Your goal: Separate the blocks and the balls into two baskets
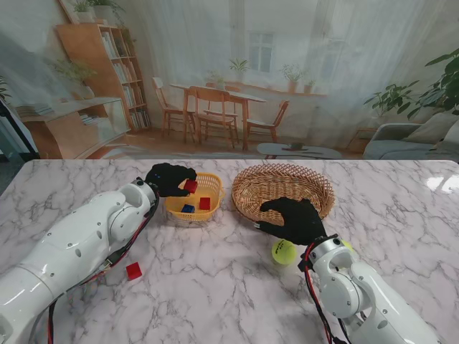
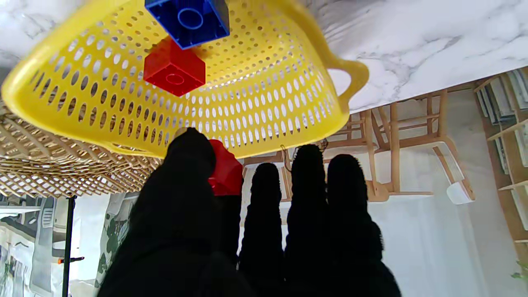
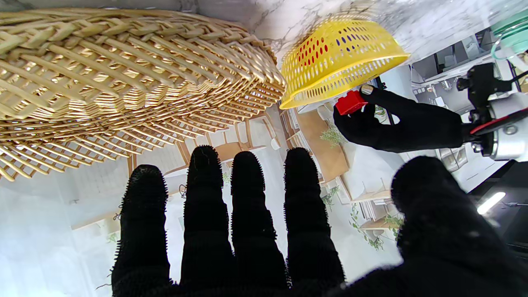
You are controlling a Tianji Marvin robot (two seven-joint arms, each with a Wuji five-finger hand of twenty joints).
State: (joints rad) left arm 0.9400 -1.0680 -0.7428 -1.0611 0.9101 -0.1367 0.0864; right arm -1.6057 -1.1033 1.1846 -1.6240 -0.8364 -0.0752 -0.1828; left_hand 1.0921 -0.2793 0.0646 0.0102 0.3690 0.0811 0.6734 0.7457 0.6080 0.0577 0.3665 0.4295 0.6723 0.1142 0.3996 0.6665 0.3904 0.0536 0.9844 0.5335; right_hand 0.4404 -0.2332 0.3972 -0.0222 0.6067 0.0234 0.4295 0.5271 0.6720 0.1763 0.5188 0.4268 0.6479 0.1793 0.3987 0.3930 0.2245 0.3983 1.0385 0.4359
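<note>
On the marble table (image 1: 215,287), stand view: left hand (image 1: 168,178) is at the left rim of the yellow basket (image 1: 215,188), pinching a red block (image 1: 191,186) over it. Basket already has a blue block (image 1: 188,208) and a second red block (image 1: 205,203) inside. Wicker basket (image 1: 315,188) sits just right of the yellow one, nothing visible in it. Right hand (image 1: 295,219) hovers at the wicker basket's near rim, fingers spread, holding nothing. Green-yellow ball (image 1: 284,251) lies just nearer to me than that hand, partly hidden by the wrist. Loose red block (image 1: 134,271) on the table near the left forearm, well apart from both baskets.

Left wrist view: thumb and a finger clamp the held red block (image 2: 225,173) at the yellow basket's rim (image 2: 288,136); other fingers (image 2: 307,185) straight. Blue block (image 2: 189,20) and red block (image 2: 174,68) rest on the basket floor, slightly apart.

Right wrist view: fingers (image 3: 246,194) apart and straight, thumb wide, palm empty. Wicker basket wall (image 3: 123,82) close in front, the yellow basket (image 3: 342,57) beyond it. Left hand (image 3: 396,123) with its red block (image 3: 350,102) visible at that rim.
</note>
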